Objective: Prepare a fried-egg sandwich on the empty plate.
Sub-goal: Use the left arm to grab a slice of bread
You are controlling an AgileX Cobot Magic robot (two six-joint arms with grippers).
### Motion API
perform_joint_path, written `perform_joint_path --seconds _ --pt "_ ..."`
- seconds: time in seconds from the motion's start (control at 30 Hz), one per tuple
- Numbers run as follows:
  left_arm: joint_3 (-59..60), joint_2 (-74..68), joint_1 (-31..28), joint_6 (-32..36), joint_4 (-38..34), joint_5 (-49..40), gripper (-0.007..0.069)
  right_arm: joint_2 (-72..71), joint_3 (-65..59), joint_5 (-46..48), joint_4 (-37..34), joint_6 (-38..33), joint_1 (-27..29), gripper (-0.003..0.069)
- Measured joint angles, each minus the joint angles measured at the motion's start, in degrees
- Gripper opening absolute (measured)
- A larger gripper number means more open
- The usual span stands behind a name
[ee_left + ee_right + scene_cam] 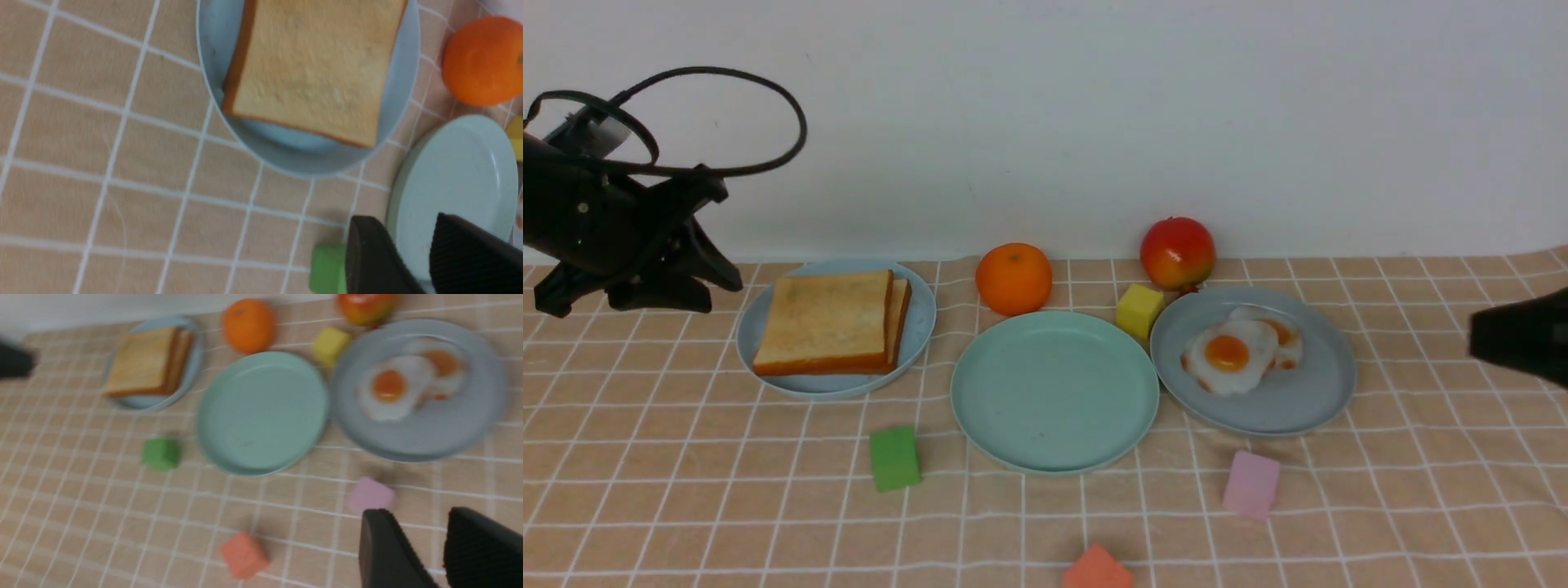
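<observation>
Likely fetching first toast (825, 322), between nine and ten o'clock of the bare green plate (1055, 392); my left gripper (402, 249)'s apart, empty. Next: pinch one slice only; right gripper (416, 539) also apart, empty.

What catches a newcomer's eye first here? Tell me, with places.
Probably the bright orange and the red fruit, both at the back near the wall. Next, the bare mint-green plate in the middle, with toast on a pale blue plate to its left and fried eggs on a grey-blue plate to its right.

Matte black left arm (613, 220), looping black cable (796, 122), seemingly dark right arm (1523, 336)
</observation>
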State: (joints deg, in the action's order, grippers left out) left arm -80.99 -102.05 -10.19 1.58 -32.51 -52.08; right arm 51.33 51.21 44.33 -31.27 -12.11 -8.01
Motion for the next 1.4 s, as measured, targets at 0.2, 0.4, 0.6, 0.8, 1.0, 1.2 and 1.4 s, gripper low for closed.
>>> perform_joint_path --seconds 0.2,0.4,0.6,0.8,1.0,1.2,1.4 --pt "-5.9 -7.1 -0.1 2.2 3.2 -0.6 0.0406 0.0 0.0 3.3 -8.4 -17.1 -1.8 0.0241" --pt "-9.0 -12.3 -0.1 6.9 2.2 -0.5 0.044 0.0 0.0 7.7 -12.1 -27.7 -1.8 0.0241" --pt "-11.2 -17.9 -0.1 14.9 -1.5 -0.2 0.0444 0.0 0.0 8.1 -13.8 -29.7 -1.8 0.0241" --pt "-11.6 -22.0 -0.1 21.3 -4.0 1.0 0.0443 0.0 0.0 8.2 -14.0 -29.8 -1.8 0.0241" --pt "-11.6 -23.4 -0.1 25.2 -6.5 1.1 0.0358 0.0 0.0 8.1 -14.0 -29.8 -1.8 0.0241" --pt "-12.1 -23.3 -0.1 25.6 -5.7 1.2 0.0132 0.0 0.0 8.6 -14.0 -29.8 -1.8 0.0241" --pt "-12.1 -19.2 -0.1 22.4 -2.5 -0.4 0.0065 0.0 0.0 8.8 -14.0 -29.7 -1.8 0.0241"
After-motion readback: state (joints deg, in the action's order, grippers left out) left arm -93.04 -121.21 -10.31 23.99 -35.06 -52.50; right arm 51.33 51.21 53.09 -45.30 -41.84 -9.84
